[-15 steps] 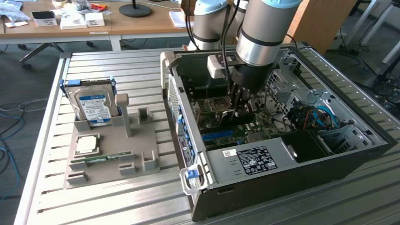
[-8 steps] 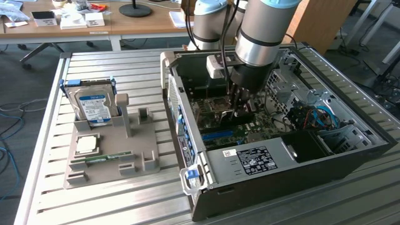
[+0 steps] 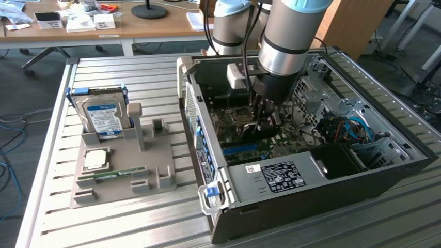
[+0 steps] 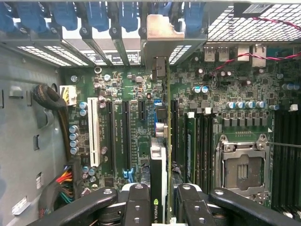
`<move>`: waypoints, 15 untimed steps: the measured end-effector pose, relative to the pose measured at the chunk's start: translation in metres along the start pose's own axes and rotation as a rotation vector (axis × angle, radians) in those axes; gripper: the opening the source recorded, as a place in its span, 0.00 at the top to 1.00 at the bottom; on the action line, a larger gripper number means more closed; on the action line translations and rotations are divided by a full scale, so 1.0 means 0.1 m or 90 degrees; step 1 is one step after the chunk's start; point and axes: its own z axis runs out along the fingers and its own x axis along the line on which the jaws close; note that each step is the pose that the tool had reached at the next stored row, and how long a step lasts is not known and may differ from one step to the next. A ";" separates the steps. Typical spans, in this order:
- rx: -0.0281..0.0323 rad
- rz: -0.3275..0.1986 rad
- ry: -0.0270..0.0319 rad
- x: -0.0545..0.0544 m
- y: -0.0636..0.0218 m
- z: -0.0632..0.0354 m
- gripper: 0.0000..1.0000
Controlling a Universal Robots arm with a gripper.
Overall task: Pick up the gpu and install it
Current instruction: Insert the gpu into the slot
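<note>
Item: gpu (image 4: pixel 158 162), inside the open case (image 3: pixel 386 170), standing on edge over the motherboard (image 4: pixel 117 84); whether it is seated cannot be told
Gripper (image 4: pixel 159 207): jaws clamped on the gpu, one finger on each face
Heading: silver bracket (image 4: pixel 162 35) toward the rear wall's blue latches (image 4: pixel 96 16)
Long axis: gripper to rear wall, parallel with the black slots (image 4: pixel 127 136)
Handling note: probably best held square to its slot and pressed straight and evenly

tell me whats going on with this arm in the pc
A robot arm is down inside the open computer case. Its gripper is shut on the gpu, holding it edge-on over the motherboard expansion slots, bracket toward the rear openings. Whether it is seated I cannot tell. A hard drive stands in the holder outside.
</note>
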 end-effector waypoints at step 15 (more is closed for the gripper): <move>0.0000 0.000 0.0000 0.00 0.064 0.010 0.73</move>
